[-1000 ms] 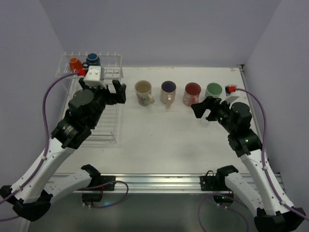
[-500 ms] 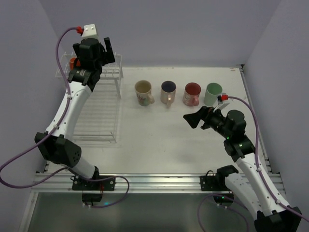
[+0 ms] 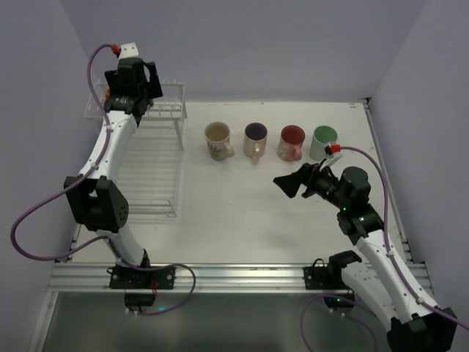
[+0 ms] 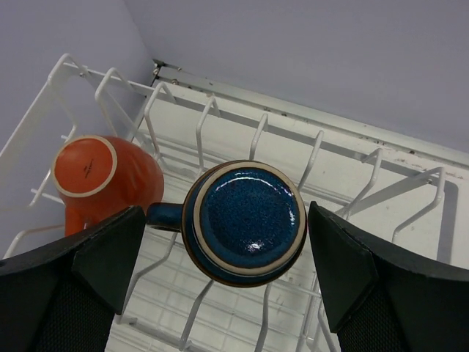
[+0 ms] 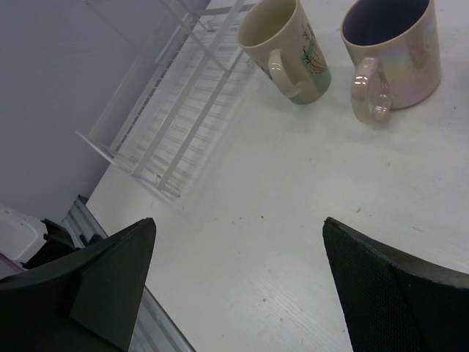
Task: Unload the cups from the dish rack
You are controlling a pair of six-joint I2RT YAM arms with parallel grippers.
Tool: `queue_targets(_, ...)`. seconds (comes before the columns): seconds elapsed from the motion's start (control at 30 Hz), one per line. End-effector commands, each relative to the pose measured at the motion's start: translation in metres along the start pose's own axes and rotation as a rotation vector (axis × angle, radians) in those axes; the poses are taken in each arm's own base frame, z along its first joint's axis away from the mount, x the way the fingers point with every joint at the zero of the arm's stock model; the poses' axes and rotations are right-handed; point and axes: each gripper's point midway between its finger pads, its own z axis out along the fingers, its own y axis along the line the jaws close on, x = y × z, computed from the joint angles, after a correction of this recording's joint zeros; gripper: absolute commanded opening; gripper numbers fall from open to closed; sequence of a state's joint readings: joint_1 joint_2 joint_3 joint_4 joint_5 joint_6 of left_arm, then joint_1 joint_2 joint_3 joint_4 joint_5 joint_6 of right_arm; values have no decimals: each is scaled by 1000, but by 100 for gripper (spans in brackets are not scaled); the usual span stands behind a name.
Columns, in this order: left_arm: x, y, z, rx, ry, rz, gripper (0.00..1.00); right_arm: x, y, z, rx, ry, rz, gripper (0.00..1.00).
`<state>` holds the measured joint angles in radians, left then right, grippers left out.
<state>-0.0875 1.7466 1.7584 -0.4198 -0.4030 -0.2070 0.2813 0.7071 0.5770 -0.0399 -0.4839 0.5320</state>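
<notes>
The dark blue cup [image 4: 245, 220] sits upside down on the pegs of the dish rack's upper shelf [image 4: 205, 117], its handle to the left. The orange cup [image 4: 102, 176] is upside down just left of it. My left gripper [image 4: 226, 220] is open above the blue cup, one finger on each side, not touching. In the top view the left gripper [image 3: 139, 92] hides the blue cup and most of the orange one. The cream [image 3: 218, 139], purple-inside [image 3: 255, 139], red-inside [image 3: 292, 141] and green [image 3: 323, 141] cups stand in a row on the table. My right gripper [image 3: 289, 183] is open and empty over the table.
The rack's long lower tray [image 3: 150, 176] lies along the table's left side. The right wrist view shows the cream cup [image 5: 286, 44], the purple-inside cup [image 5: 392, 44] and the rack tray [image 5: 176, 110]. Walls close in at the back and left.
My left arm has come down and reached back from over the lower tray to above the upper shelf. My right gripper has drifted a little left, away from the green cup.
</notes>
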Motion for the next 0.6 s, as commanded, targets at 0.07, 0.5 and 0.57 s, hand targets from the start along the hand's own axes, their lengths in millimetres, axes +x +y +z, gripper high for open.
queue_targets(0.07,-26,-4,4,47,-81,15,100,-2,8,6,-53,-2,-8,98)
queue_targets(0.5,-8,-12,16,93,-78,45,89,-2,8,6,-41,-3,-18,97)
queue_targets(0.57,-7,-11,15,89,-80,42,94,-2,9,6,-41,-1,-18,97)
